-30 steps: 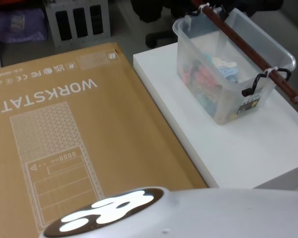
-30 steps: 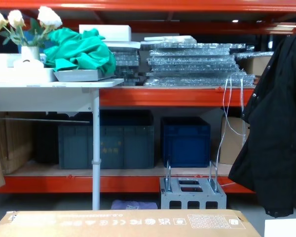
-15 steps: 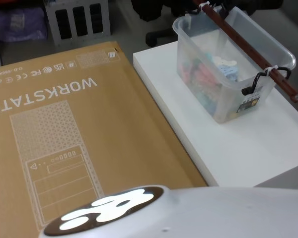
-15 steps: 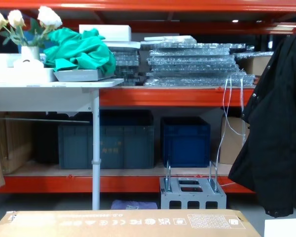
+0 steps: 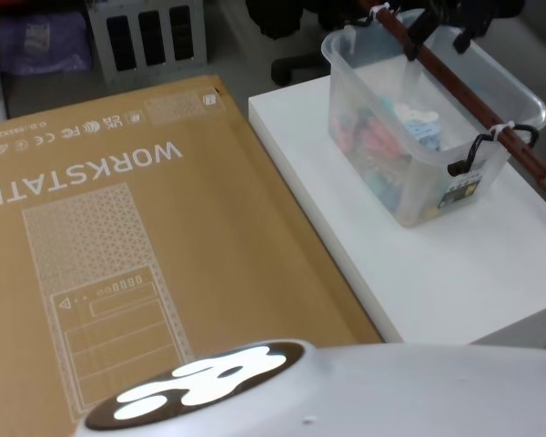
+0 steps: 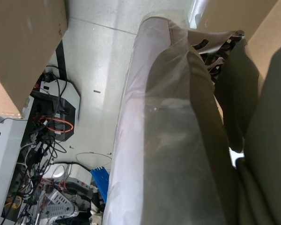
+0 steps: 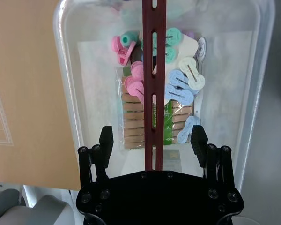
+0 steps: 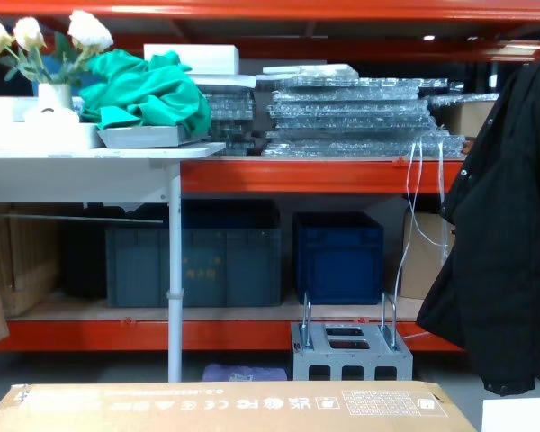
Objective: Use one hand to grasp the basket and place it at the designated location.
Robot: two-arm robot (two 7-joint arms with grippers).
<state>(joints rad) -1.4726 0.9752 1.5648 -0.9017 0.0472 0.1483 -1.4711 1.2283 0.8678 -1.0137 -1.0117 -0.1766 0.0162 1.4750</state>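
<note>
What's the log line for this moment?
phase: pre-grasp | right hand: open, over dark red handle bar | basket: on white table, not lifted

The basket (image 5: 409, 196) was milky and see-through, crossed by a dark red-brown bar (image 5: 455, 86). Inside lay pegs (image 7: 180, 91) in pink, mint green, pale blue and cream, over plain brown wooden ones. The right gripper (image 7: 152, 137) was black. The table (image 5: 455, 264) was white. The cardboard box (image 5: 237, 273) was tan, printed with white letters and lattice panels. Beyond, the shelf beams (image 8: 324, 175) were orange-red, the crates (image 8: 337, 261) dark blue and a cloth (image 8: 144, 94) green.
</note>
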